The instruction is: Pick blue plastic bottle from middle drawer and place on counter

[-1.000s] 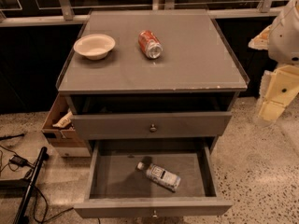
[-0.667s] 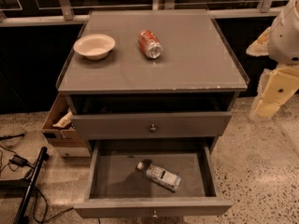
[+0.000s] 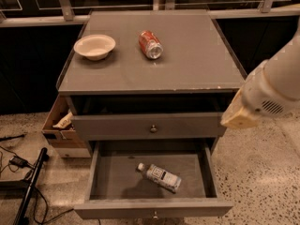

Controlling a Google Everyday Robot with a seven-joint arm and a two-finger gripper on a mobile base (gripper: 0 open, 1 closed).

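The blue plastic bottle [image 3: 161, 176], clear with a white cap and a white label, lies on its side on the floor of the open middle drawer [image 3: 112, 179], cap pointing back left. The counter [image 3: 192, 64] is the grey top of the cabinet. My gripper [image 3: 238, 116] shows as a beige end on the white arm at the right. It hangs beside the cabinet's right front corner, above and to the right of the bottle and apart from it.
A red soda can [image 3: 150, 44] lies on its side and a white bowl [image 3: 94, 46] stands on the counter. A closed knobbed drawer front [image 3: 117, 125] sits above the open drawer. A cardboard box [image 3: 58, 125] and cables [image 3: 28, 182] are on the floor at left.
The arm has swung left and down from the right edge toward the cabinet's right front corner. The bottle, can and bowl have not moved.
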